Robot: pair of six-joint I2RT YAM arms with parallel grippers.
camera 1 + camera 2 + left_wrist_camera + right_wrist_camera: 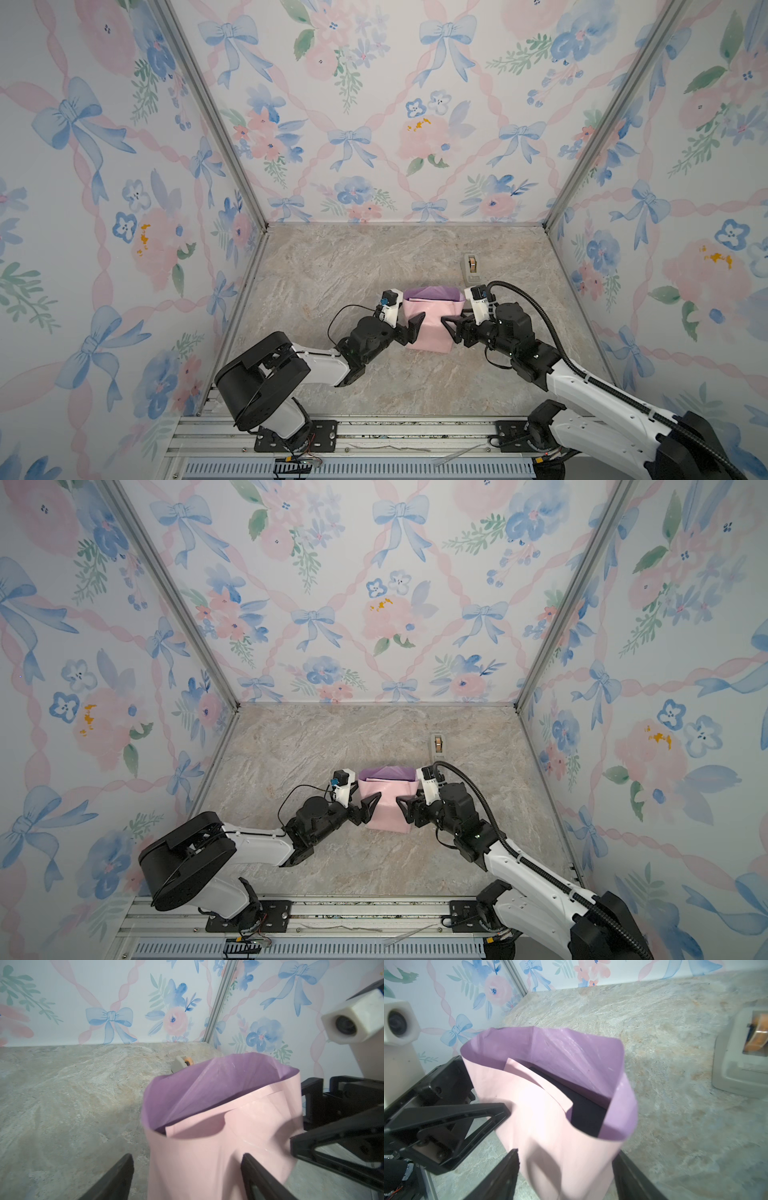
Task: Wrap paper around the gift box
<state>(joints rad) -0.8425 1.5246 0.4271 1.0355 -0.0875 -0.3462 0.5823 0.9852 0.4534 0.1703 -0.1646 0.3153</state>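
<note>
Down inside the wrap, gift box (589, 1113): sitting at the sleeve's bottom, only a dark patch of lid showing thru the open top; hidden in both top views.
paper (428, 328): standing round the box as an upright sleeve near table centre, pink out, lilac in; long axis pointing up, mouth gaping, 1 pink flap drooping inward over the lid.
key relation: box + sleeve lying between the 2 pincers, on the line joining them; free rim rising above both sets of tips, so the next fold, I'm judging, is calling for a climb to the rim, then a push inward + down.
left gripper (413, 328): jaws standing wide, straddling the sleeve's lower left wall, not pinching as far as I'm seeing; box lying to its right, just ahead of the tips.
right gripper (451, 328): jaws also wide, bracketing the right wall; box lying to its left.
nearer arm: neither; both sitting abt equally close.
tape dispenser (471, 264): standing behind the right gripper, apart from the sleeve.
table (332, 270): carrying all of it.
</note>
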